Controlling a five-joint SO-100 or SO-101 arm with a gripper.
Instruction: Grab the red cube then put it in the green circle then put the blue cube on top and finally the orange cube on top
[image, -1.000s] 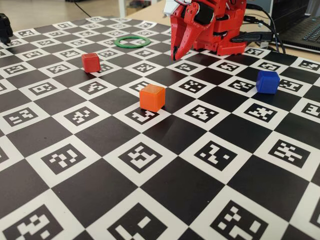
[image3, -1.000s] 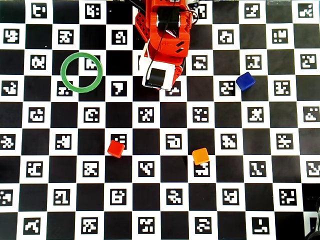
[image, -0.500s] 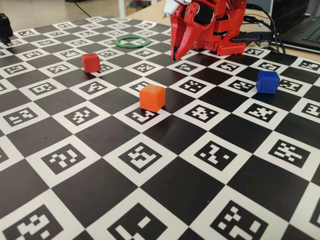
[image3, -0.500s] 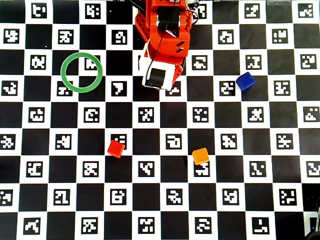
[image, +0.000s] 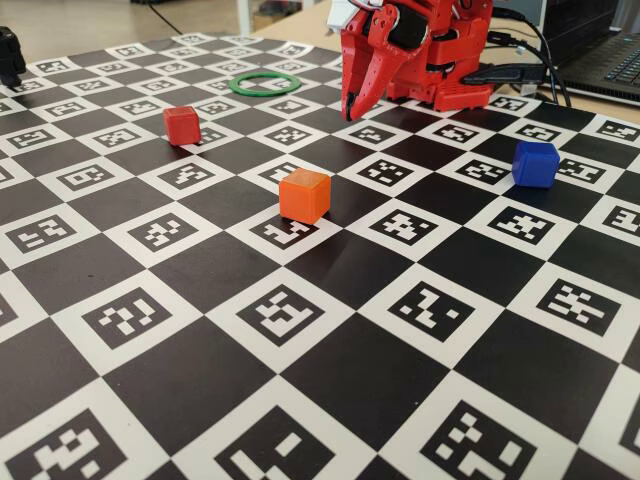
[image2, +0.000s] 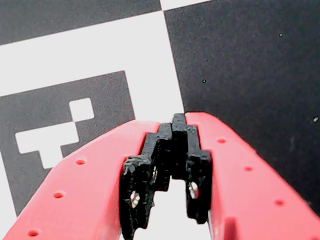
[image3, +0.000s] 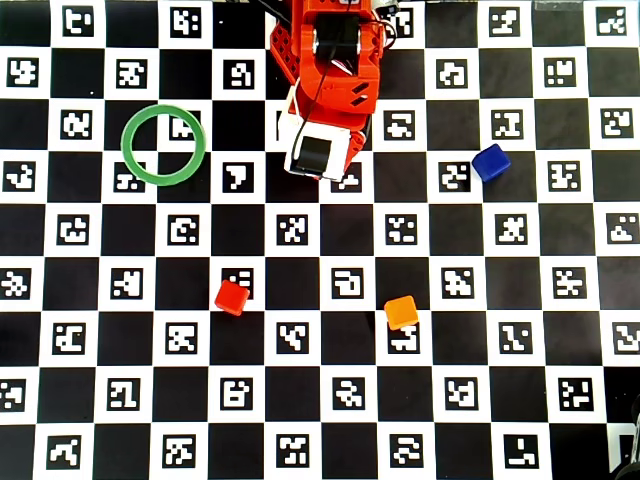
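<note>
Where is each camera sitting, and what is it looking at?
Fixed view: low at the board's edge, facing the arm; shows the orange cube, red cube, blue cube, green circle and gripper.
Wrist view: on the arm, pointing down at the checkered board; only the shut gripper shows.
Overhead view: straight above, arm at the top.
Fixed and overhead views share all three cubes and the circle.

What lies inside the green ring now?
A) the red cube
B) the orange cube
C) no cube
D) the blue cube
C: in the overhead view the ring encloses only the checkered mat, while the red cube, blue cube and orange cube all sit apart from it.
</note>
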